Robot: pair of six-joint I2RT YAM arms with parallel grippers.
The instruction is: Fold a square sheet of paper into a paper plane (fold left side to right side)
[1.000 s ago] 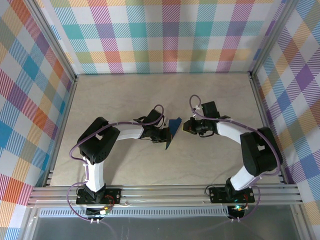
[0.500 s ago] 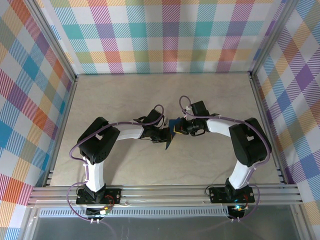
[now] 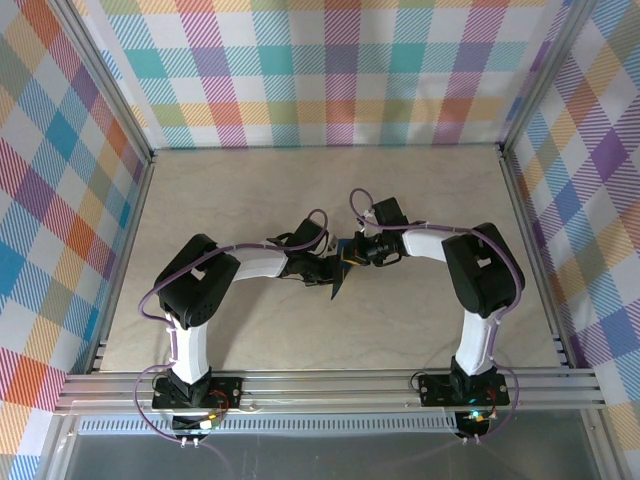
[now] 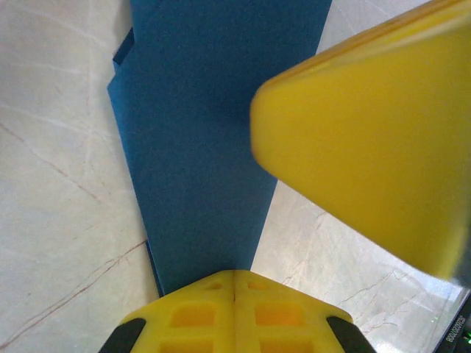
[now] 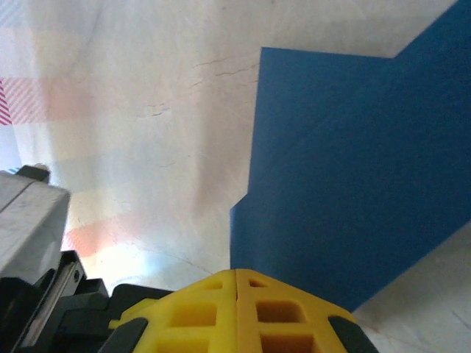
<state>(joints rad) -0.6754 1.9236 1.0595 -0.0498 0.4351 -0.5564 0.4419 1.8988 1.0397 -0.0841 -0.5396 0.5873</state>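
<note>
Dark-blue paper (image 3: 338, 284), folded into a narrow creased shape, is seen lying near the middle of the beige marbled table (image 3: 250, 190), between the two arms' tips. In the overhead view its pointed end is directed toward the near edge. The left gripper (image 3: 334, 269) is brought in from the left and the right gripper (image 3: 352, 258) from the right, so that both meet over the paper and stand just beside each other.

In the left wrist view the left gripper (image 4: 234, 278) is closed, and the paper (image 4: 206, 147) runs flat from its tips, with a yellow finger (image 4: 368, 147) of the other arm close above it.

In the right wrist view the right gripper (image 5: 235, 275) is likewise closed, with its tips set at the edge of the paper (image 5: 346, 184). Layered, stepped edges are shown there. Whether any paper is pinched between the left gripper's fingers cannot be told.
</note>
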